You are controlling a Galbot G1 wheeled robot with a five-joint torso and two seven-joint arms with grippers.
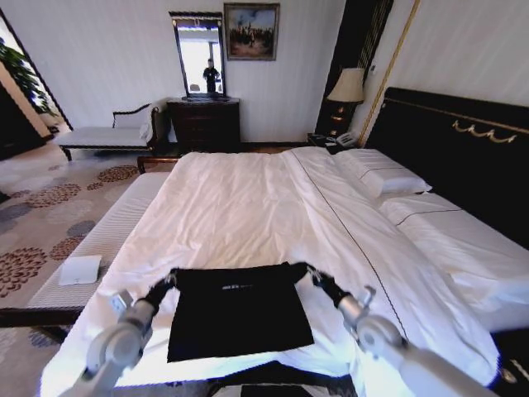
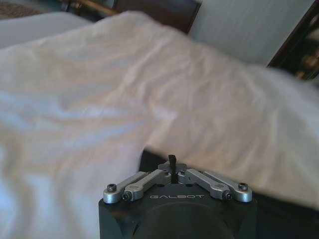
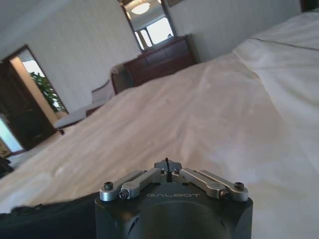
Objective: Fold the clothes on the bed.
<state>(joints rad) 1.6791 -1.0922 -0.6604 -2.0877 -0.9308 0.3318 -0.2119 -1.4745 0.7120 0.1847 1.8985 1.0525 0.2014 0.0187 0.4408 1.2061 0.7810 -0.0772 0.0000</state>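
Here, in the head view, the black T-shirt (image 1: 240,316) lies at six o'clock on the white duvet (image 1: 248,215) of the bed (image 1: 463,240), near its side edge closest to you. Your left pincer (image 1: 171,279) pinches the shirt's far corner at about nine o'clock of the cloth; your right pincer (image 1: 310,274) pinches the opposite far corner at about three o'clock. In both wrist views the finger links lie folded together over a dark sliver of fabric, so read each pincer as pressed together on the shirt.

Progress, as a judgement: the garment already forms a compact dark rectangle with no sleeves showing, which suggests at least one fold is in place; a further fold or a final smoothing appears to remain. The lettering on the chest is too small to read.

Surroundings: two pillows (image 1: 384,175) at two o'clock, the black headboard (image 1: 463,149) at three o'clock, a lamp (image 1: 348,86) and dresser with mirror (image 1: 201,91) at twelve o'clock, a pale bench (image 1: 103,240) with a white box (image 1: 80,270) at nine o'clock. Nothing lies between the pincers and the shirt.
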